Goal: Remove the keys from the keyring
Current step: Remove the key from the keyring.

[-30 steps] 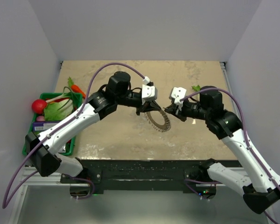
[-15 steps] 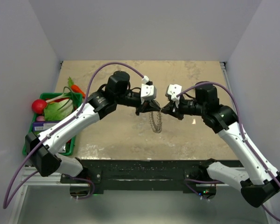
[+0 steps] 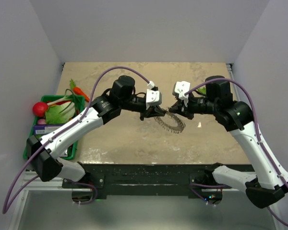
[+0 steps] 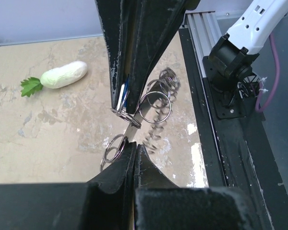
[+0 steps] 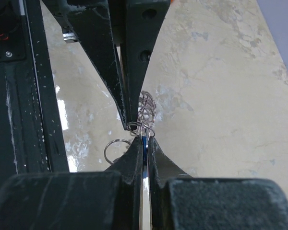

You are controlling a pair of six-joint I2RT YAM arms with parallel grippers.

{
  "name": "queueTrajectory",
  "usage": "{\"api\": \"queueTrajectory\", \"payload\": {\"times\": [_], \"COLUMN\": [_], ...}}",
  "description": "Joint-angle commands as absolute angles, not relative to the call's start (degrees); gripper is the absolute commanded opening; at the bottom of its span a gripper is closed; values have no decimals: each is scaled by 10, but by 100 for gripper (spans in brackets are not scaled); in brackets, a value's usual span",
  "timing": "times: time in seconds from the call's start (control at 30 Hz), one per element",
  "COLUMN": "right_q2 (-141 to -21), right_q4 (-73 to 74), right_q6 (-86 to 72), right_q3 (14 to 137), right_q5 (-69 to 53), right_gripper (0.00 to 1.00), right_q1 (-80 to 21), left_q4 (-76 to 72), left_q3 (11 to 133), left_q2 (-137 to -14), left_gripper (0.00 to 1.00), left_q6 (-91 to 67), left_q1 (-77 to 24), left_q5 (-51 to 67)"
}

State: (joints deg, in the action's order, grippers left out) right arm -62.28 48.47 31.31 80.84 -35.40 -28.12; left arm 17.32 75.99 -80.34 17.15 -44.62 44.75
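Keyring (image 3: 170, 123) coil is slung between both grippers, mid-table. Left gripper (image 3: 153, 114) is pinched tight on its ring end. Right gripper (image 3: 176, 111) is clamped on the blue-headed key (image 5: 144, 146). Key looks still linked, so separation is not yet done. White radish (image 4: 65, 75) lies beyond.
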Motion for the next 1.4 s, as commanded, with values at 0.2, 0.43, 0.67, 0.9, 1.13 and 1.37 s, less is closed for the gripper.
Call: {"api": "queueTrajectory", "payload": {"times": [0.2,0.43,0.67,0.9,1.13,1.37], "right_q2": [-618,-612,-613,-612,-611,-608], "right_q4": [497,467,452,443,440,439], "right_q6": [328,312,301,292,287,286], "right_q3": [811,782,769,770,771,767], "right_q5": [-344,-332,-341,-340,-348,-348], "right_gripper": [0,0,0,0,0,0], "right_q1": [-282,-282,-282,-281,-281,-282], "left_q4": [149,153,140,134,133,131], "left_q3": [768,780,778,776,778,786], "left_q2": [-780,-785,-796,-809,-819,-825], "left_gripper": [28,35,42,49,50,30], "left_q6": [171,165,152,148,143,140], "left_q1": [-448,-448,-448,-453,-461,-461], "left_q5": [410,432,425,423,411,400]}}
